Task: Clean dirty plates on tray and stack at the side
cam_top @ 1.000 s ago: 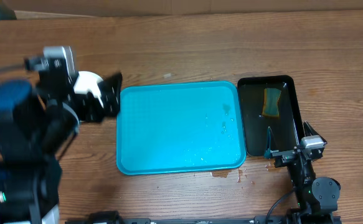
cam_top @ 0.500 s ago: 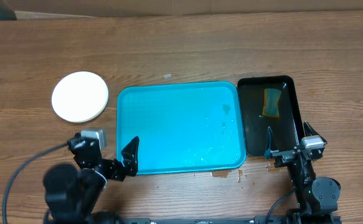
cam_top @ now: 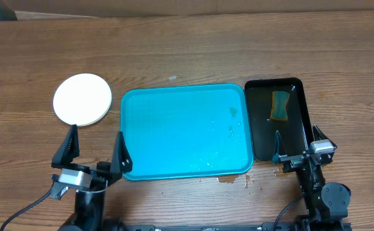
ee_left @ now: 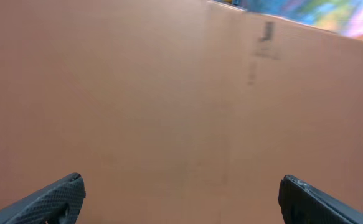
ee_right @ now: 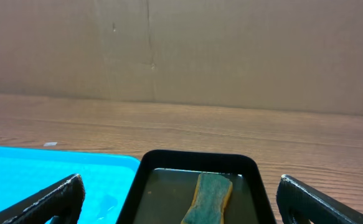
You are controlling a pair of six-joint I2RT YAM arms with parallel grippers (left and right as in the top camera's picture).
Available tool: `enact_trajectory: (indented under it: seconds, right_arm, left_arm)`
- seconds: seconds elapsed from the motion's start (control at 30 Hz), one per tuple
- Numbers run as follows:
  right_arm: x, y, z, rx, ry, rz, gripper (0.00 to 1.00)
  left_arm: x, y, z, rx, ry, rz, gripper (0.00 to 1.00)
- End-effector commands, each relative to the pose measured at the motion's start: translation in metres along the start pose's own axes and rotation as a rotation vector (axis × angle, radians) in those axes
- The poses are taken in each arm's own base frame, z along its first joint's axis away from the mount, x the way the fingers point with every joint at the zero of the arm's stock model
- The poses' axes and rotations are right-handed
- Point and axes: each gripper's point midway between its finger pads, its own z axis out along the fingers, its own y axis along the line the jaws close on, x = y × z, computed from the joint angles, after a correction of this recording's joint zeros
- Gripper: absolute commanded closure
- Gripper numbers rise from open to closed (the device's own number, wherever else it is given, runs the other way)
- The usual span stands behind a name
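Plates [cam_top: 82,99] stood stacked on the bench [cam_top: 193,45] at the left of the overhead view; both sets of jaws were open.
The stack showed a white top; the number beneath could not be told. It lay just beside the turquoise tray [cam_top: 174,122], off its upper left corner, not touching. The tray carried wet specks toward its right side. Just beside its right edge sat a black tray [cam_top: 290,138] holding a sponge [cam_top: 280,105]. Left jaws, lower left, and right jaws, lower right, were spread wide, gripping nothing.

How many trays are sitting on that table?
2. The turquoise tray lies in the middle. The narrower black tray sits right beside it on its right, holding a sponge. None seems hidden.
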Motion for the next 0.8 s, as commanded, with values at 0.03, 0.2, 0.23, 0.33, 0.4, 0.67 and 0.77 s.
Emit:
enact_trajectory:
  seconds: [0.03,0.2,0.23,0.33,0.4,0.67,0.77]
  right_arm:
    - [0.002,-0.001,0.000,0.003,-0.003,-0.004,0.00]
    - [0.002,-0.001,0.000,0.003,-0.003,-0.004,0.00]
    - [0.002,-0.001,0.000,0.003,-0.003,-0.004,0.00]
    - [0.002,-0.001,0.000,0.003,-0.003,-0.004,0.00]
    - [0.002,-0.001,0.000,0.003,-0.003,-0.004,0.00]
    - [0.002,-0.001,0.000,0.003,-0.003,-0.004,0.00]
    - [0.002,-0.001,0.000,0.003,-0.003,-0.004,0.00]
  left_arm:
    - [0.028,0.027,-0.004,-0.129,0.027,-0.067,0.00]
    - [0.062,0.034,-0.008,-0.148,0.093,-0.093,0.00]
    - [0.067,0.035,-0.009,-0.151,0.103,-0.094,0.00]
    - [0.086,0.040,-0.012,-0.165,0.143,-0.098,0.00]
    - [0.100,0.043,-0.015,-0.180,0.196,-0.103,0.00]
    - [0.136,0.048,-0.027,-0.196,0.358,-0.014,0.00]
    - [0.149,0.044,-0.031,-0.142,0.427,0.099,0.00]
